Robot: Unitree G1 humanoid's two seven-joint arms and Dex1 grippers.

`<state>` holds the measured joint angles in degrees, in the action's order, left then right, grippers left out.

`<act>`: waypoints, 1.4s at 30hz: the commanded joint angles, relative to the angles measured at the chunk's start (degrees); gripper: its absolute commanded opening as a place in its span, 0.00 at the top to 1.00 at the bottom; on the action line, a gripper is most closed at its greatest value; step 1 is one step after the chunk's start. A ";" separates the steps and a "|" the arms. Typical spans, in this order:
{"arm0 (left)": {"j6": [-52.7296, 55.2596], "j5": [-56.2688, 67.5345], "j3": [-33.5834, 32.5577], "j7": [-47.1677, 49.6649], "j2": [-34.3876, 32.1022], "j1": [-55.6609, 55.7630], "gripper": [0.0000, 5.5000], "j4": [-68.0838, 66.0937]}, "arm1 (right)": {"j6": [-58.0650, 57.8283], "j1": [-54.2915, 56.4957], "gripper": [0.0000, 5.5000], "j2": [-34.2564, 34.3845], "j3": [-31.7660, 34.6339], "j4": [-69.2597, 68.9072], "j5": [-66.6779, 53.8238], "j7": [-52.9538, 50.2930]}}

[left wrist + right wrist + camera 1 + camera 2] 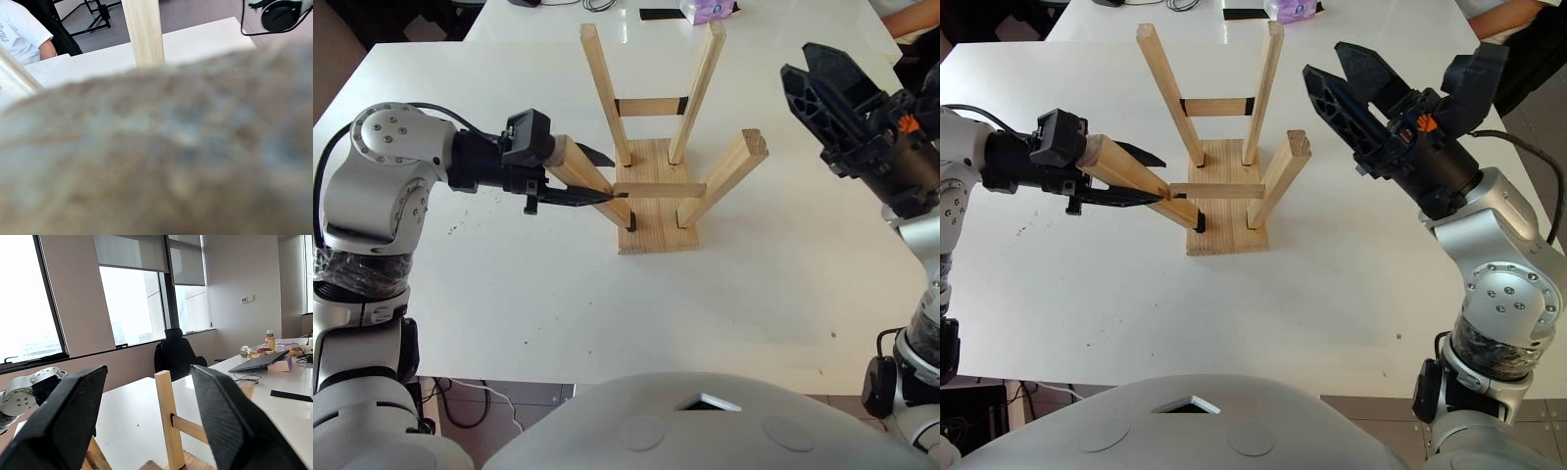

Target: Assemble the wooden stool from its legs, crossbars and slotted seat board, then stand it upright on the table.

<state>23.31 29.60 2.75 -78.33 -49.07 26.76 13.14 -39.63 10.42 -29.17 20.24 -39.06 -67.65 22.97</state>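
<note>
The stool stands upside down on the white table [509,294], its slotted seat board [656,223] flat and four legs pointing up. A crossbar [651,106] joins the two far legs [605,93]. A second crossbar [658,189] spans the near pair. My left gripper [605,178] is shut on the near-left leg [570,160], which leans outward to the left; its wood fills the left wrist view up close, with another leg [144,32] beyond. The near-right leg [724,176] leans right. My right gripper [1325,59] hangs open and empty, above and to the right of the stool.
A second table behind carries a purple box [710,10] and a black flat item [659,14]. Bare tabletop lies in front of and to the left of the stool. In the right wrist view a laptop [257,361] sits on another table.
</note>
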 commanded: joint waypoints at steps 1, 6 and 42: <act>1.50 -0.24 -0.11 1.53 -0.02 2.28 0.63 -0.43 | 1.72 1.77 0.43 -0.11 -1.13 -3.45 -2.53 -3.01; 4.18 -0.10 1.13 1.89 1.37 4.47 0.63 -4.16 | 3.14 6.62 0.43 -0.45 -3.70 -4.96 -4.69 -5.93; 3.57 -1.62 2.35 4.79 2.28 -1.56 0.63 0.41 | 5.39 12.16 0.43 -1.27 -9.80 2.14 1.12 -3.67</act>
<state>26.59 30.49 3.88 -73.91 -45.69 25.66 14.93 -33.65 21.38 -30.28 11.14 -36.37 -66.31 19.41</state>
